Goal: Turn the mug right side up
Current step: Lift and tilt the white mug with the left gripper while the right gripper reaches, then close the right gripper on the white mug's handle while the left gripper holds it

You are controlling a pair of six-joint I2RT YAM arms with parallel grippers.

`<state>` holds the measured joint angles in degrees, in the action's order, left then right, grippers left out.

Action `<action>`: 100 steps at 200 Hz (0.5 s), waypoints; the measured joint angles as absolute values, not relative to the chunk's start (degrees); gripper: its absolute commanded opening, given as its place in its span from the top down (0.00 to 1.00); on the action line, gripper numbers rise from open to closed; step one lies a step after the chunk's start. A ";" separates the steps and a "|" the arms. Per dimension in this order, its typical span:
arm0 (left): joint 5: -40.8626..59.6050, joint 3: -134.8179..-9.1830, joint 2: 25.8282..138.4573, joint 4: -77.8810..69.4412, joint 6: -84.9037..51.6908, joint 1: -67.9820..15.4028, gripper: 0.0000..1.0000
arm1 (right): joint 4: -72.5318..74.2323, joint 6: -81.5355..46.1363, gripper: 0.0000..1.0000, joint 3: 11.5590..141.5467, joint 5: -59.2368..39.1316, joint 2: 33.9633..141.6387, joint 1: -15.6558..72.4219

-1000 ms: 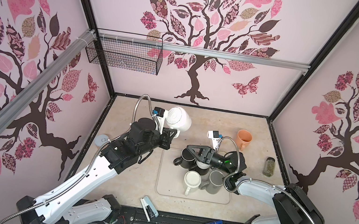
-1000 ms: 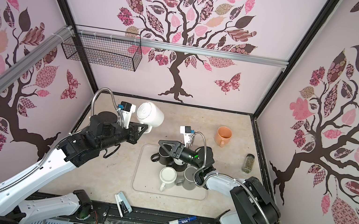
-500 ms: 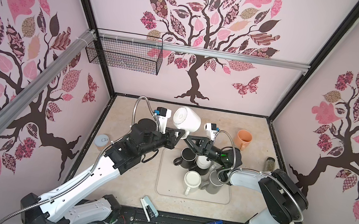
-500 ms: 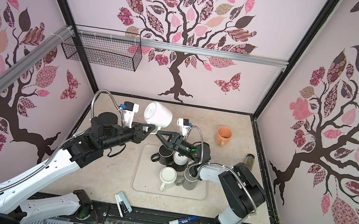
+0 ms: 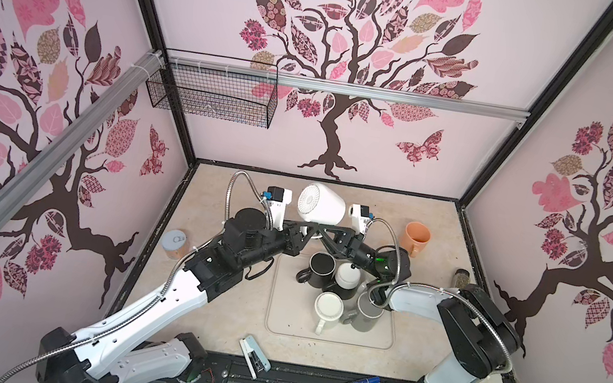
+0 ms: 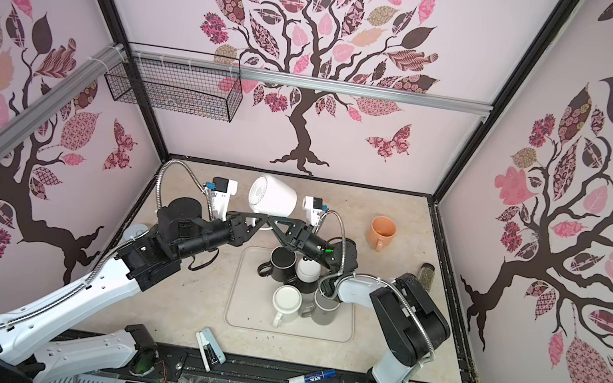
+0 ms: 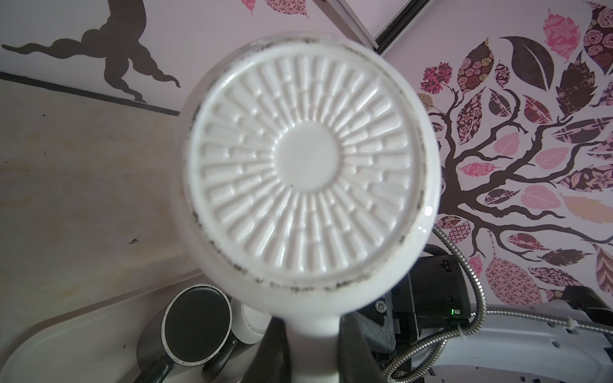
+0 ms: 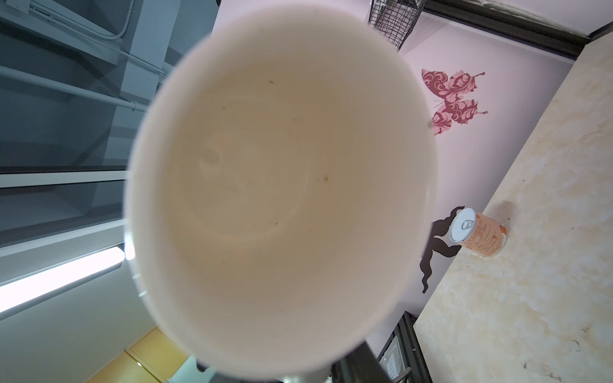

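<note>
Here, the white ceramic mug (image 5: 322, 206) is held in the air above the far edge of the beige rectangular tray (image 5: 276, 322), well clear of the marbled tabletop (image 5: 440, 240). It is carried on its side. Its long axis is laid roughly level, with the ribbed base turned toward the left arm, as is shown in the left wrist view (image 7: 305, 172). The open mouth is turned toward the right arm, whose wrist view is filled by the empty interior (image 8: 282, 185). The handle is pointed down toward the tray.

The left pincer (image 5: 309, 228) is clamped on that handle from the base side, with a dark finger (image 7: 275, 351) seen on either side of the white loop. The right pincer (image 5: 324, 230) is placed just beside it on the mouth side, tip to tip with the left one in both top views. Whether its jaws are closed on the handle cannot be told, since the contact is hidden under the mug.

Both pincers are thus equally near, with the mug directly above them. The coming move is judged to turn on the axis: a quarter turn is needed that raises the mouth and lowers the base. A black glazed mug (image 5: 321, 267) on the tray just below would have to be avoided.
</note>
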<state>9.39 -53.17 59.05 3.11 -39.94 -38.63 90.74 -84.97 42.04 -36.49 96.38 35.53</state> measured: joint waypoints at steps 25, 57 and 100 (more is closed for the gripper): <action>9.78 -50.63 59.05 -1.58 -42.76 -38.72 1.00 | 90.74 -85.27 0.67 42.06 -36.73 96.36 34.98; 10.81 -46.59 59.11 -8.69 -47.66 -38.74 1.00 | 90.74 -85.58 0.68 42.11 -37.43 96.05 33.30; 13.39 -44.88 59.40 -14.24 -51.22 -38.87 1.00 | 90.41 -86.67 0.68 45.91 -37.56 96.07 31.88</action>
